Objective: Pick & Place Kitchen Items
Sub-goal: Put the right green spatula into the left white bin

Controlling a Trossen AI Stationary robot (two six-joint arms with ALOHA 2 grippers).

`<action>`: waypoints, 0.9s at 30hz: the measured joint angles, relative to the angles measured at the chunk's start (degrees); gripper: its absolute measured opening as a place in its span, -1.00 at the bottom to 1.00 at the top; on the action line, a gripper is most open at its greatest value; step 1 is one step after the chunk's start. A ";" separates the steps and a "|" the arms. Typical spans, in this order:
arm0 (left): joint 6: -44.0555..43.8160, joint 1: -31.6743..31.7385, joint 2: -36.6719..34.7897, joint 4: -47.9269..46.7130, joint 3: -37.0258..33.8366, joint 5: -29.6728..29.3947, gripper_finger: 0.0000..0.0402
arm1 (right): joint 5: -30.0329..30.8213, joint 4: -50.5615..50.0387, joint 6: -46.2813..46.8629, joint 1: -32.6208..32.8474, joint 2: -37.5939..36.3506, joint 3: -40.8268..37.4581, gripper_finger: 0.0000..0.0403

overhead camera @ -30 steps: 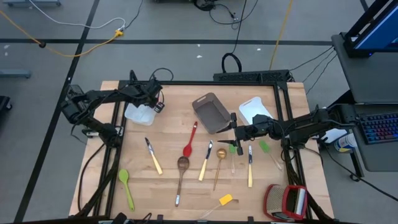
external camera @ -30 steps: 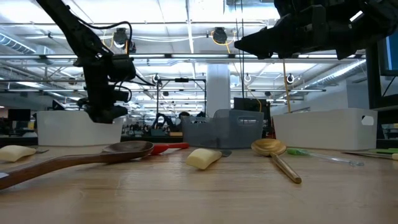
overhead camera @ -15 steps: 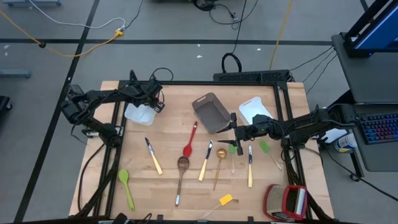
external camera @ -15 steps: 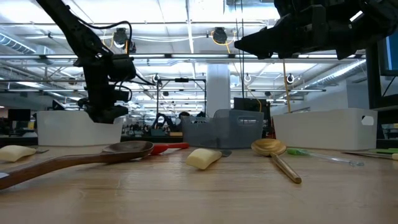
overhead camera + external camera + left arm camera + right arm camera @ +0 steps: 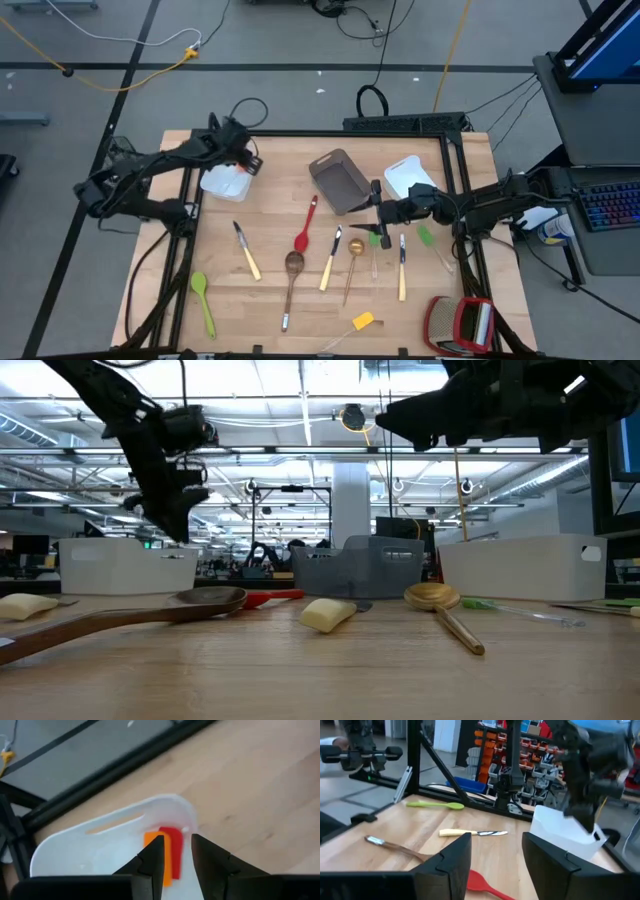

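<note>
Only a red and an orange utensil (image 5: pixel 167 851) lie in the white bin (image 5: pixel 222 181) at upper left under the left gripper (image 5: pixel 243 160), whose fingers stand apart and empty, while about ten utensils remain on the bench (image 5: pixel 270 310) and the right gripper (image 5: pixel 372 210), open and empty, hovers mid-frame.

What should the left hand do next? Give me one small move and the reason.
Probably lift the left hand clear of the white bin and swing it toward the pale-handled knife. Its fingers stand apart with nothing between them, the red piece and orange piece lie in the bin below, and that knife looks like the nearest utensil.
</note>
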 joint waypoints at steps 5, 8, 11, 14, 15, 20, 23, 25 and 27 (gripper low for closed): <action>-1.32 -1.28 -5.38 0.02 0.00 2.80 -0.51 | 0.10 -0.47 5.38 0.00 0.00 0.00 0.03; -1.49 -2.81 -7.54 0.04 0.00 2.82 -0.51 | 0.19 -0.67 6.91 0.16 0.00 0.00 0.08; -1.49 -4.44 -9.02 0.04 0.00 2.80 -0.51 | 1.85 -0.89 6.95 1.12 0.00 0.00 0.08; -1.47 -6.07 -9.58 0.03 0.00 2.80 -0.51 | 3.03 -2.74 7.33 2.60 -0.74 0.02 0.07; -1.47 -6.57 -9.61 0.02 0.00 2.80 -0.51 | 2.94 -4.14 8.20 3.14 -1.02 0.36 0.06; -1.48 -8.31 -9.50 0.10 0.00 2.78 -0.51 | 3.38 -16.10 11.12 6.85 -2.67 3.92 0.06; -2.26 -9.14 -9.50 0.34 0.00 2.73 -0.51 | 6.97 -25.98 11.76 8.96 -2.84 8.29 0.06; -2.72 -9.87 -9.50 0.51 0.00 2.71 -0.51 | 9.45 -33.73 11.97 10.19 -2.86 11.37 0.06; -2.66 -10.43 -9.50 0.75 0.00 2.69 -0.51 | 12.00 -39.05 13.60 11.07 -2.86 13.86 0.05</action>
